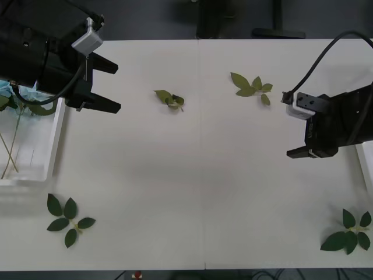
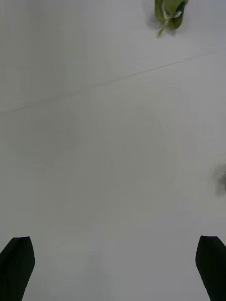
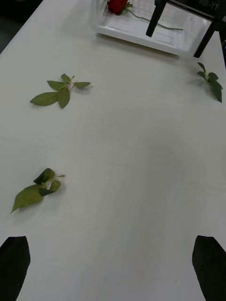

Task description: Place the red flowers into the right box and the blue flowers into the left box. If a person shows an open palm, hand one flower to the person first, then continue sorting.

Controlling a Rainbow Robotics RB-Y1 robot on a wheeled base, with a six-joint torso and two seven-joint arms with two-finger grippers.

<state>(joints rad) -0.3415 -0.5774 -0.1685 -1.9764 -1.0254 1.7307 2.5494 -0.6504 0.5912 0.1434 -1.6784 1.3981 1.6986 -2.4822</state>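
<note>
Left box: the clear tray (image 1: pixel 51 153) sits at the tabletop's (image 1: pixel 204 175) left edge, holding pale blue flowers (image 1: pixel 7 88) with thin stems running along its floor.
Left hand: the left hand (image 1: pixel 104 86) hovers just beside the left box, over bare tabletop, fingers spread apart and empty.
Loose leaves: green sprigs lie scattered on the tabletop, one near the front left corner (image 1: pixel 69 219), two toward the far middle (image 1: pixel 169 99) (image 1: pixel 252 87), one at the front right corner (image 1: pixel 349 232). None are flowers to be sorted.
Right hand: the right hand (image 1: pixel 306 153) hangs over the tabletop's right side, fingers apart in its wrist view, gripping nothing.
Right box: only its white rim (image 1: pixel 366 166) shows at the right edge in the front view; the left wrist view shows the tray (image 3: pixel 141 38) with a red rose (image 3: pixel 116 5) lying inside.
Status: no flower lies loose on the tabletop, so sorting looks complete or nearly so.
Risk: a hand could mistake a leaf sprig for a flower and drop it in a box; an arm swinging low near either tray could clip its rim and shift the flowers.
</note>
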